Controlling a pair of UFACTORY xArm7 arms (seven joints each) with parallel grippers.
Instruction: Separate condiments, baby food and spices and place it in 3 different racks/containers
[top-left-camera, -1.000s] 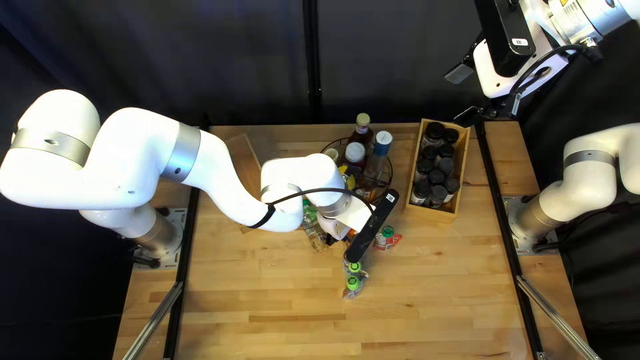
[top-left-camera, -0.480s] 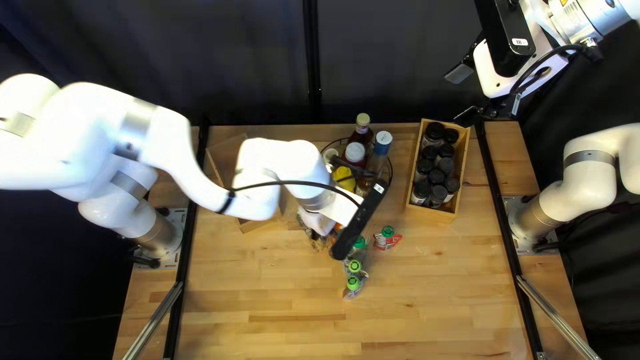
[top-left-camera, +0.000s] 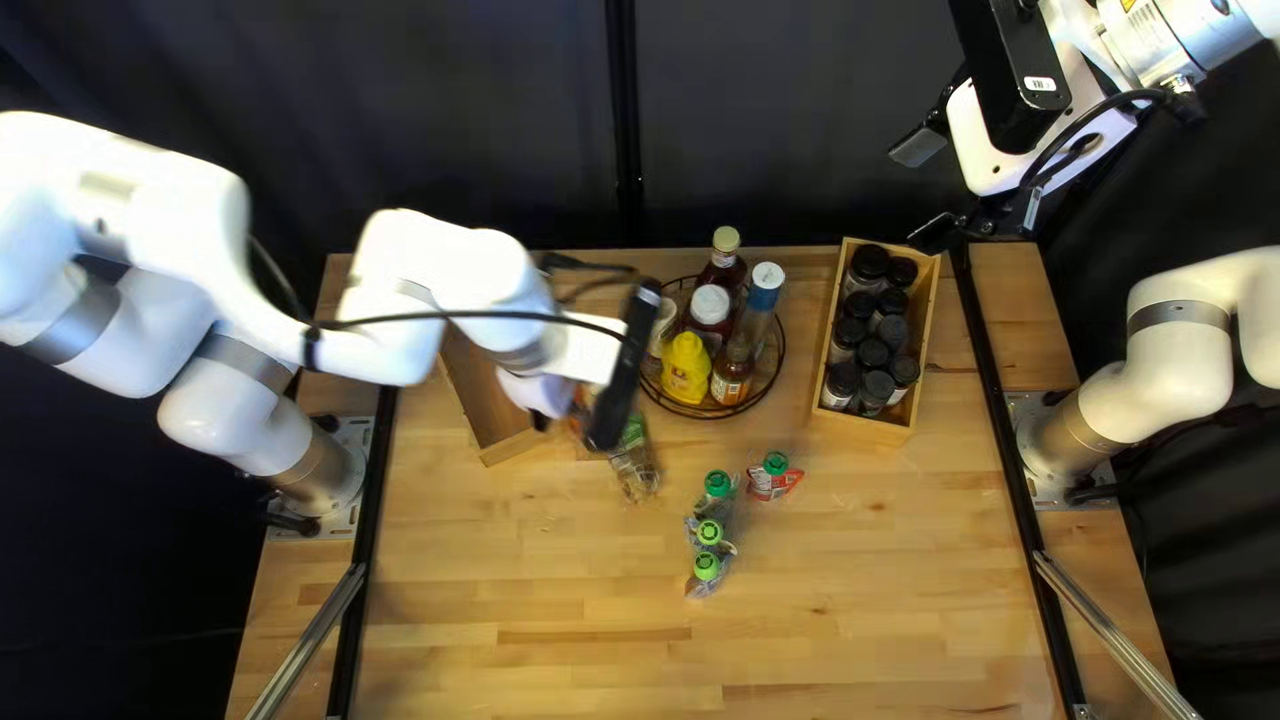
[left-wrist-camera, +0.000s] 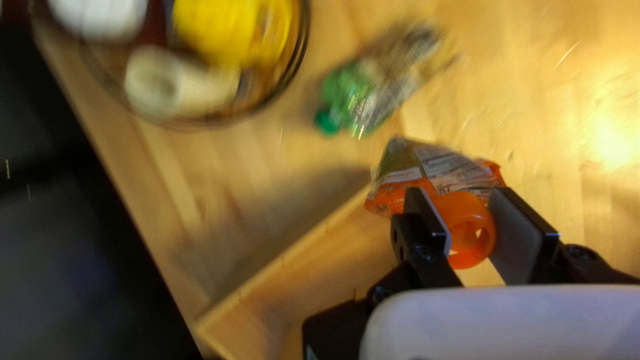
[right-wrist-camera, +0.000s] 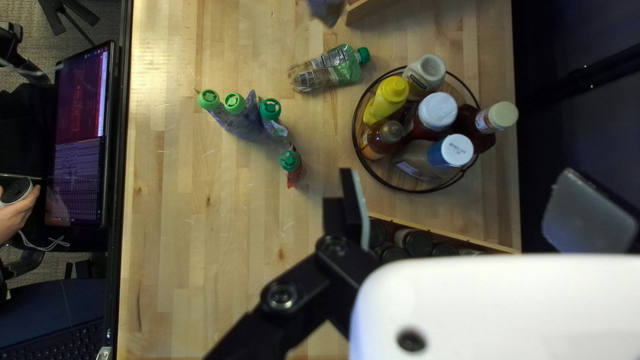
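Jaws of the left gripper [top-left-camera: 540,419] grasped an orange pouch [left-wrist-camera: 431,175] by its cap, near the wooden box [top-left-camera: 510,450] at left. Just right lay a green-capped container [top-left-camera: 632,460]; beyond it, the round rack [top-left-camera: 716,415] held condiments, with four green-capped pouches [top-left-camera: 710,532] nearer. Jars [top-left-camera: 874,354] filled the right box [top-left-camera: 864,424]. Far right, the right gripper [top-left-camera: 926,188] hung with jaws spread, grasping nothing.

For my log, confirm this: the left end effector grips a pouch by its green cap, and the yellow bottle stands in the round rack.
Wrong cap colour: the left wrist view shows the left end effector gripping the pouch by an orange cap. The rest is right: the yellow bottle stands in the round rack.
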